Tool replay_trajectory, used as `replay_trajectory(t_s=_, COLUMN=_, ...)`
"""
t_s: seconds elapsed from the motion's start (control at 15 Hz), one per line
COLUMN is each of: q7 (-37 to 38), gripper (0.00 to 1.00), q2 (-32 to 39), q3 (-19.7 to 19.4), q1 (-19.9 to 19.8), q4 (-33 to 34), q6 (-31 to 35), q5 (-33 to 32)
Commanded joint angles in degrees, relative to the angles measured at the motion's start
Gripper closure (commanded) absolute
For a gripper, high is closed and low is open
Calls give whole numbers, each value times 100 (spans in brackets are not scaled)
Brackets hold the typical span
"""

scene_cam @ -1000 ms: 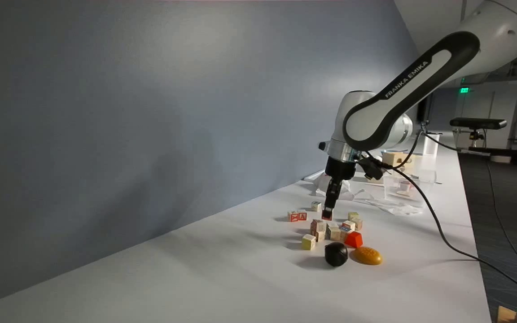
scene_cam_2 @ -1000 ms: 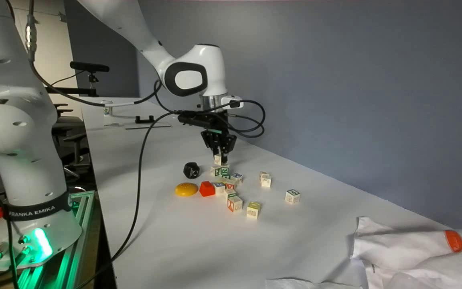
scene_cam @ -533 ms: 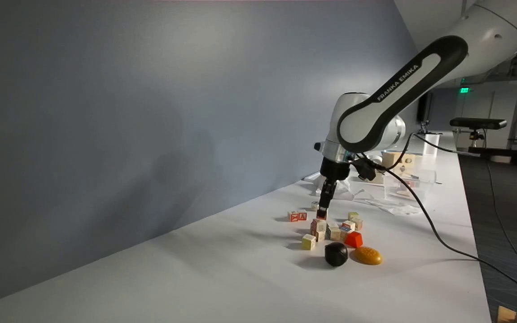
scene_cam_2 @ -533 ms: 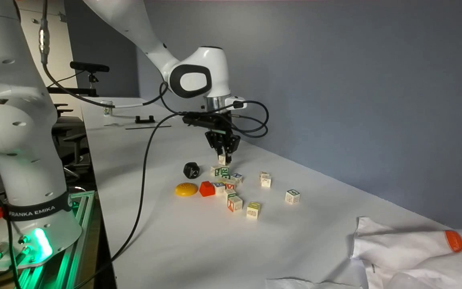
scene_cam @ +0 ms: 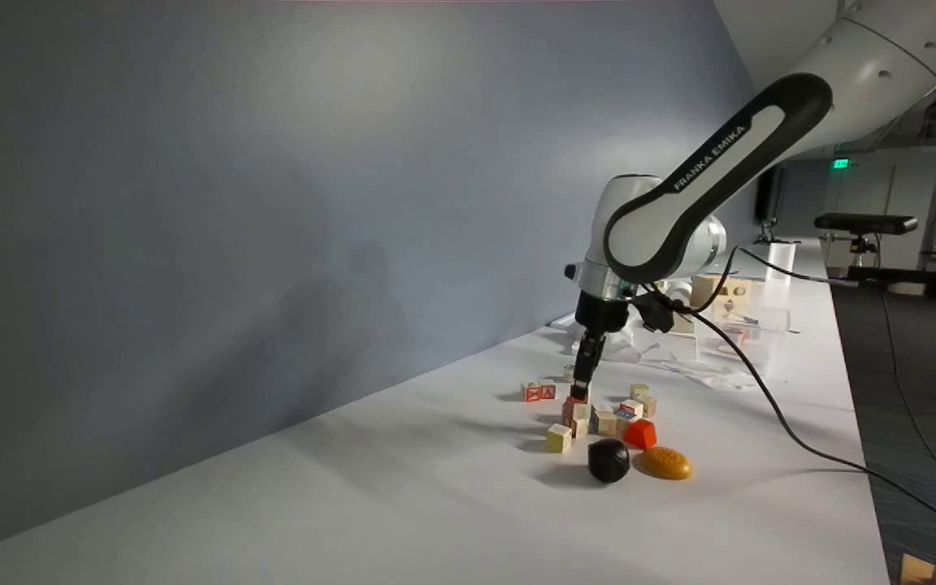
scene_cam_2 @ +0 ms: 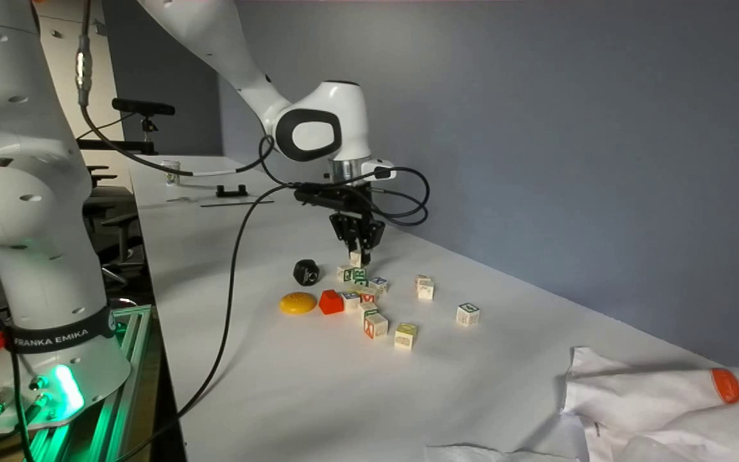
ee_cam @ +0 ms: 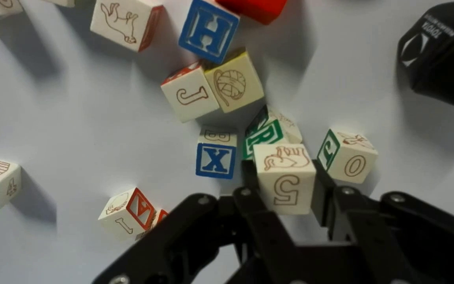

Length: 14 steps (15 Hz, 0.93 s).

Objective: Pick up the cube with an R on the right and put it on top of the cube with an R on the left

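In an exterior view, the camera looks slightly down along the flat white table (scene_cam: 403, 504), smooth grey wall (scene_cam: 273, 203) to the left, pale wooden letter cubes (scene_cam: 603, 419) well away. In an exterior view facing roughly the opposite way, the wall stands right and the glossy white robot base (scene_cam_2: 55, 372) near, at the left edge. The wrist view, close above, looks steeply down and shares several cubes and a black faceted block (ee_cam: 443, 55) with both exterior views.
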Motion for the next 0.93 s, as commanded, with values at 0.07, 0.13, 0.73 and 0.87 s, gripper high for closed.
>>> replay_trajectory(t_s=0.07, q7=96, gripper=41, q2=120, q3=134, q1=-108, q4=132, q6=26, q5=115)
replay_trajectory(t_s=0.13, q7=107, gripper=39, q2=124, q3=138, q1=-113, q4=135, q6=50, q5=109)
replay_trajectory(t_s=0.73, q7=226, gripper=0, q2=20, q3=176, q1=-153, q4=176, q6=-193, q5=23)
replay_trajectory(t_s=0.87, q7=275, gripper=0, q2=18, q3=192, q1=-155, q4=194, q6=-344, q5=2)
